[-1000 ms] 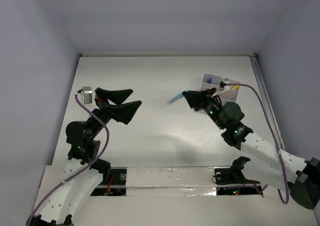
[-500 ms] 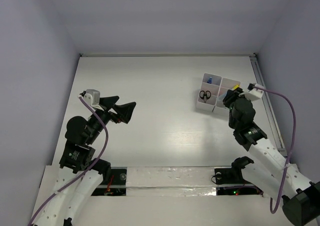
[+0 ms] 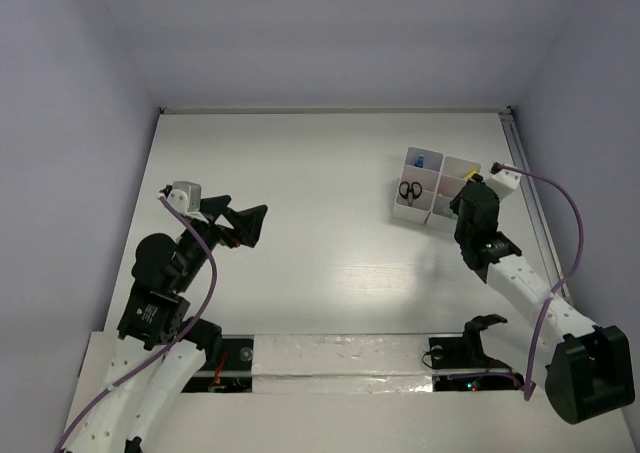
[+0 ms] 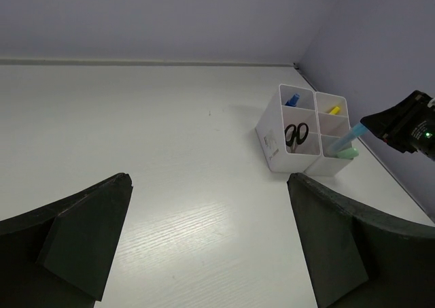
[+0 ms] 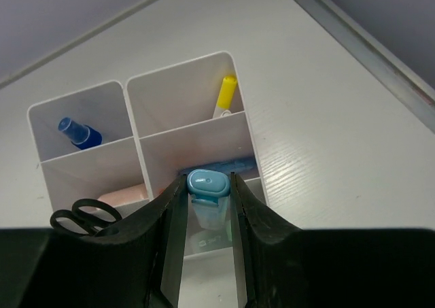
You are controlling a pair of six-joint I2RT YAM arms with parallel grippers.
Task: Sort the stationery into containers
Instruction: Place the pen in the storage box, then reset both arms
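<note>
Right wrist view: the right hand [image 5: 206,198], clamped on the teal marker [image 5: 207,183], has moved from over bare desk [image 3: 300,173] to the near compartment of the boxes [image 5: 177,66]. Release is the likely next step. The left hand [image 4: 209,179] hangs wide apart, empty.

I work in a lab test cell: a white table [image 3: 300,163] boxed in by plain lilac walls [image 3: 70,93], my cabled arms [image 3: 515,278] bolted to its edge.
</note>
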